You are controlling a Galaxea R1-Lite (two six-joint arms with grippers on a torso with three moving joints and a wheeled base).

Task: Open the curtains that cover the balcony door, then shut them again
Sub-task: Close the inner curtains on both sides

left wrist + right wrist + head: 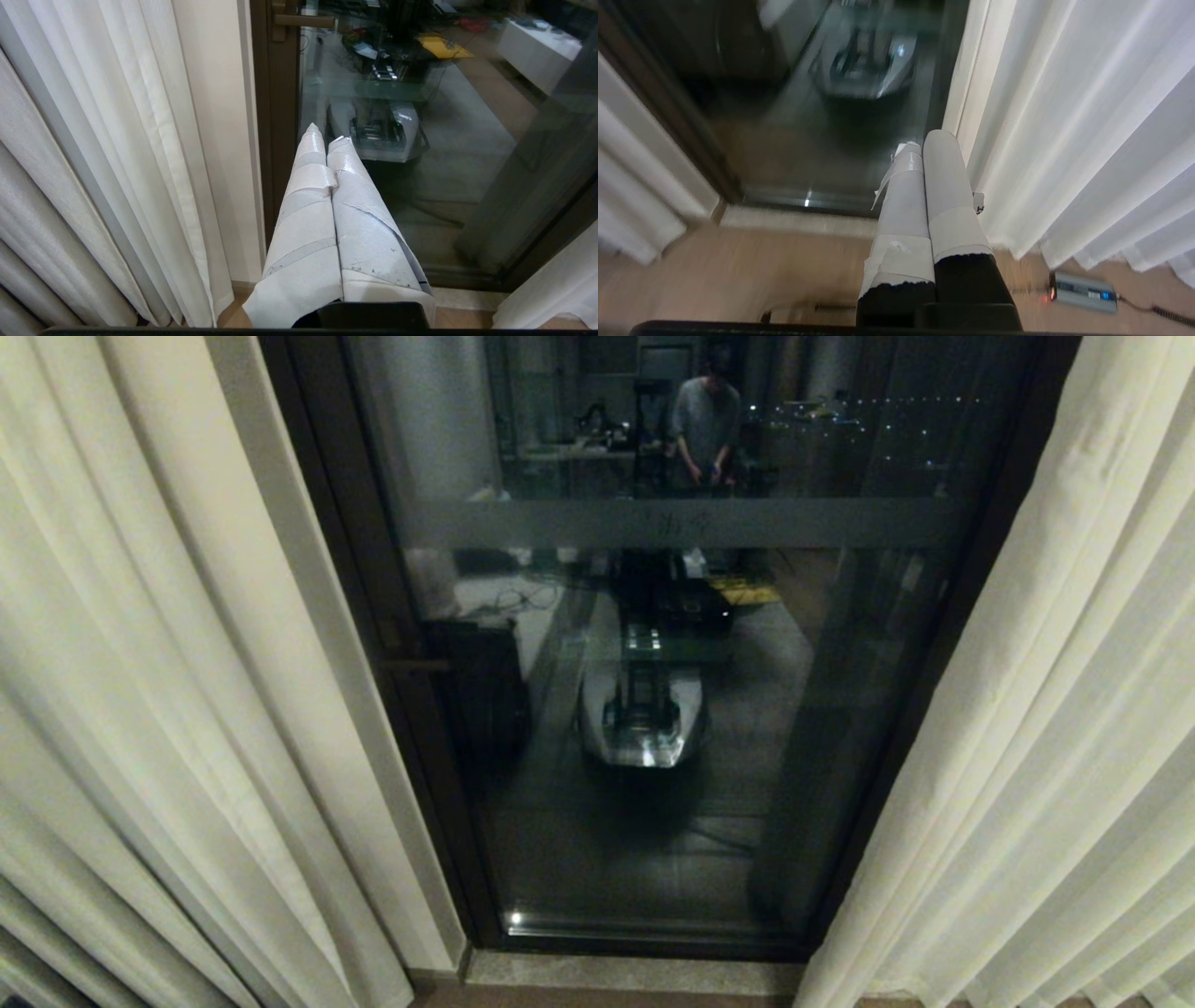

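Between the two cream pleated fabric curtains [159, 644] we find an open gap; straight ahead the dark-framed glass balcony door [672, 728] blocks our way, and a small grey box [1085, 291] lies on the floor beside the right panel.

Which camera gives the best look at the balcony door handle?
The left wrist view: the door handle shows clearly on the dark frame, though cut off at the picture's edge. The head view shows it small and dim. The right wrist view doesn't show it.
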